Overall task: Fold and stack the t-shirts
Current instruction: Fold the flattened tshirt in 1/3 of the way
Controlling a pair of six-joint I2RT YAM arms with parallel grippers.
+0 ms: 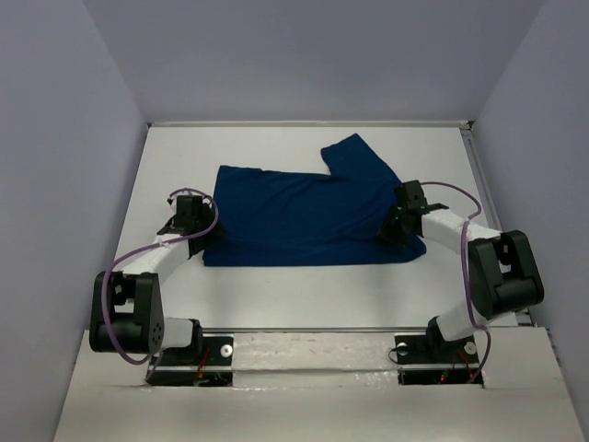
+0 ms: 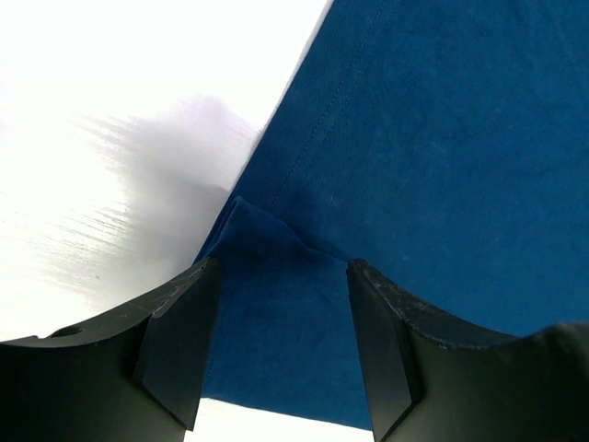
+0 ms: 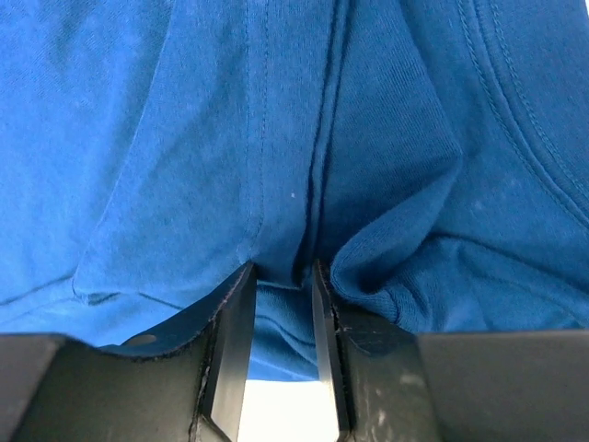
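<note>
Basically, the dark navy blue soft cloth t-shirt (image 1: 304, 221) lay flat mid-way across the white flat table (image 1: 304, 295), roughly a wide rectangle. One sleeve stuck out toward 1 o'clock.

The left gripper (image 1: 190, 221) sat at the shirt's 9 o'clock edge, near the lower corner. In the left wrist view its black fingers (image 2: 184, 341) stood well apart. They straddled the hem corner, where a small ridge of cloth peaked up between the tips. Cloth spanned the gap and bare table showed at 10 o'clock of the fingers. No bite on the fabric was visible.

The right gripper (image 1: 398, 226) was over the shirt's 3 o'clock side, on the cloth itself. In the right wrist view its fingers (image 3: 230, 341) left only a narrow slot. They were pressed down into the fabric, which bulged up on the right outer side. A seamed fold ran from 12 o'clock straight into the slot. I couldn't tell whether that fold was pinched or just sitting between the tips.
</note>
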